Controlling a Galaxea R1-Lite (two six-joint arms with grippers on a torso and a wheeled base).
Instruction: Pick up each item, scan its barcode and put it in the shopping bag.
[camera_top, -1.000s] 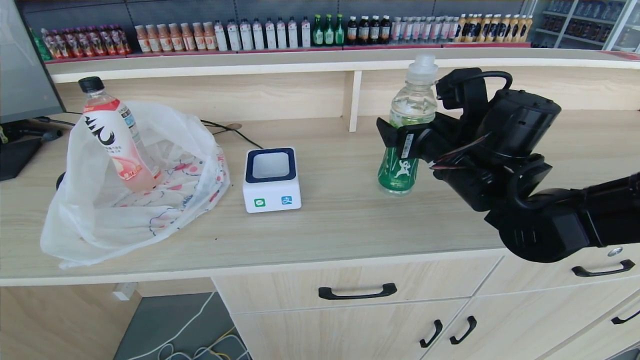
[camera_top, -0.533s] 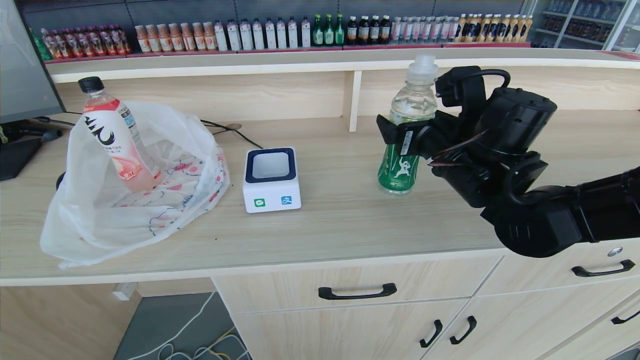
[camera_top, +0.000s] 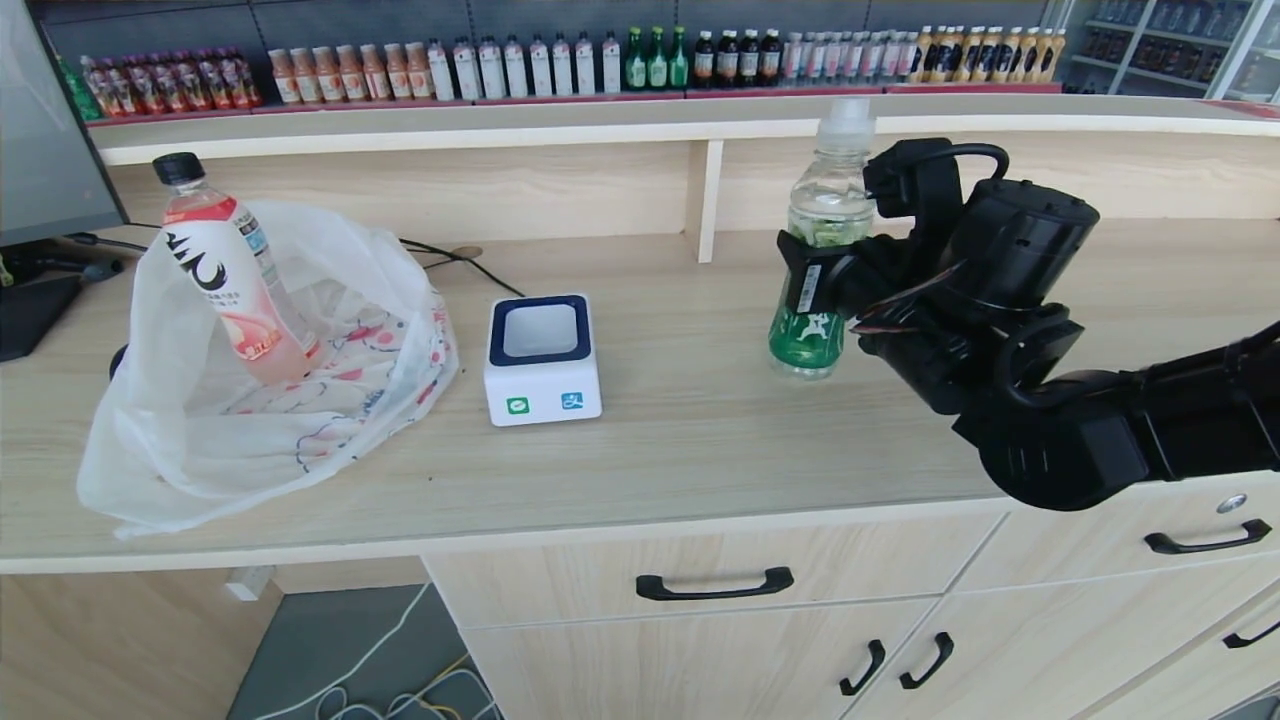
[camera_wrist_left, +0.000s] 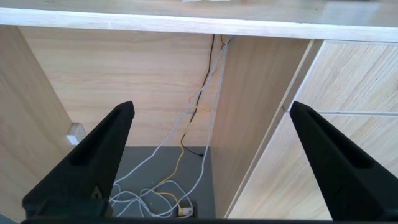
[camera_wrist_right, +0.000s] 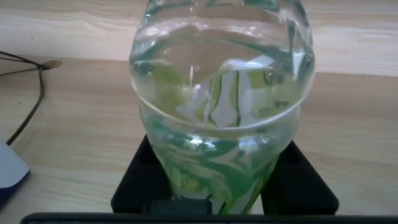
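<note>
You have a pale wooden counter (camera_top: 650, 450) across the middle of the head view, with drawers under it and a long shelf of bottles (camera_top: 560, 65) along the top edge of the frame. At the left of the frame the white shopping bag (camera_top: 300, 400) lies slumped open on the counter. A pink bottle (camera_top: 225, 285) with a black cap stands in it, leaning toward the upper left.

At the right of the frame your right claw (camera_top: 825, 278) is clamped around the middle of the green bottle (camera_top: 812, 335). The bottle is upright, white cap on top, its base close above the counter; whether it touches the wood cannot be told. In the right wrist view the same claw (camera_wrist_right: 224, 190) has a black finger (camera_wrist_right: 140, 183) on each side of the bottle (camera_wrist_right: 221, 112).

In the centre of the frame the white scanner (camera_top: 543, 358), with its dark blue rim, sits on the counter between the bag and the green bottle, apart from both.

In the left wrist view your left claw (camera_wrist_left: 214, 162) has its fingers spread wide with nothing between them, facing the open bay under the counter where loose cables (camera_wrist_left: 193, 124) hang down.
</note>
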